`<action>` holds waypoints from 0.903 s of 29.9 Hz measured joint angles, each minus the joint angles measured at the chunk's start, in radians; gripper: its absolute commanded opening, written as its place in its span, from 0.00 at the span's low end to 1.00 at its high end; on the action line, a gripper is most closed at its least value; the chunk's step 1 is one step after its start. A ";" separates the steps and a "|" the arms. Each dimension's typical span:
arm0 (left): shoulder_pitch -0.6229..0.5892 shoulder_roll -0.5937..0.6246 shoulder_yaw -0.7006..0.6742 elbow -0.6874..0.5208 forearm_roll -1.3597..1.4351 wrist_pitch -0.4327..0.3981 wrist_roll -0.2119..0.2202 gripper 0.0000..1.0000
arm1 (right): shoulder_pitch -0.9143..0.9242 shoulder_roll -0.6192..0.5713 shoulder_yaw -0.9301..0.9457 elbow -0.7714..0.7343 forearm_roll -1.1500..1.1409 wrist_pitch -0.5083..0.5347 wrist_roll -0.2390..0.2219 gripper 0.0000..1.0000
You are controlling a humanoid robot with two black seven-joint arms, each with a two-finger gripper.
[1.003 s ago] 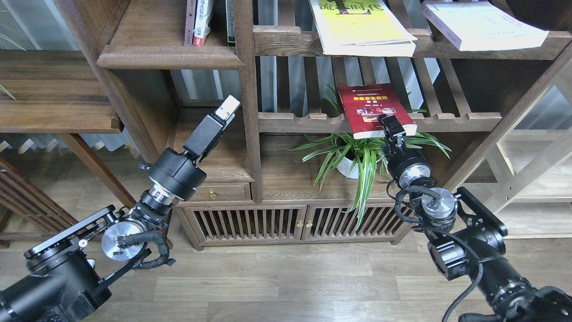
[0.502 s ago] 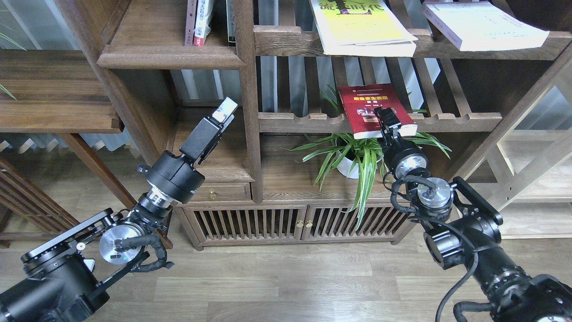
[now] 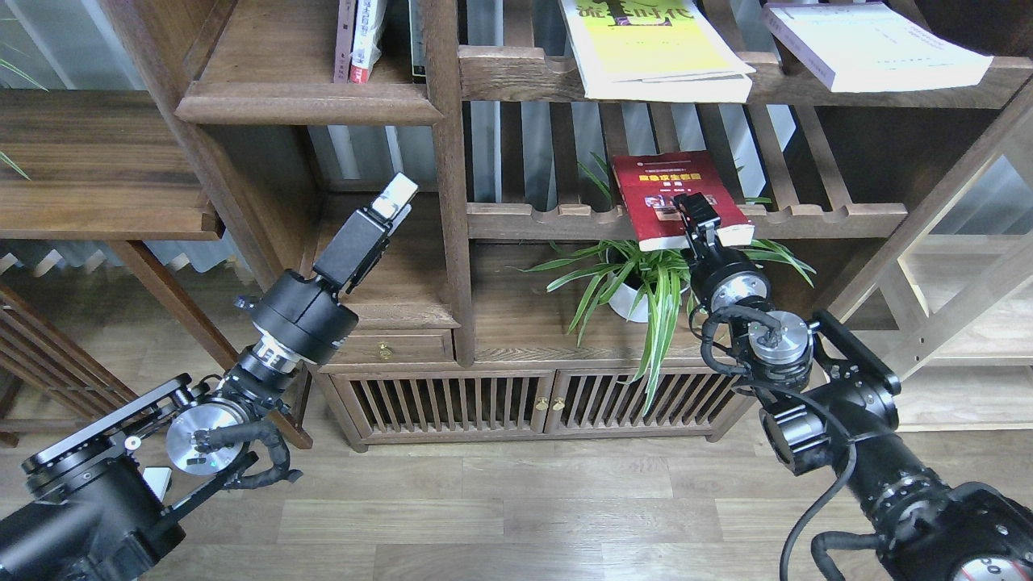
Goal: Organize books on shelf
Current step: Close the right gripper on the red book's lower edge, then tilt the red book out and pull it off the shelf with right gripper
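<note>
The small red book lies flat on a slatted shelf and overhangs its scalloped front rail. My right gripper sits at the book's front right edge, over the cover; it is small and dark, so I cannot tell its state. The yellow-white book and the pale book lie flat on the slatted shelf above. The solid shelf with the moulded front edge is at upper left, with a few books standing at its right end. My left gripper is shut and empty, below that shelf.
A vertical post stands between the solid shelf and the slatted shelves. A spider plant in a white pot sits under the red book, close to my right wrist. A low cabinet with slatted doors stands below.
My right gripper has moved a little inward at the red book's front edge. My left arm has drifted a little left.
</note>
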 measured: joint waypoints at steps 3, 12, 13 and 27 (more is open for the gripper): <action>0.000 0.002 0.000 0.000 0.000 0.000 0.000 1.00 | 0.008 0.009 0.001 -0.011 0.000 0.000 0.001 0.71; 0.004 0.003 0.000 -0.001 0.000 0.000 0.000 1.00 | 0.018 0.018 0.005 -0.028 -0.002 0.015 0.008 0.53; 0.004 0.003 0.000 -0.001 0.000 0.000 0.000 1.00 | 0.018 0.018 0.005 -0.030 -0.002 0.016 0.009 0.50; 0.006 0.003 0.000 -0.001 0.000 0.000 0.000 1.00 | 0.007 0.010 0.009 -0.070 -0.004 0.236 0.013 0.04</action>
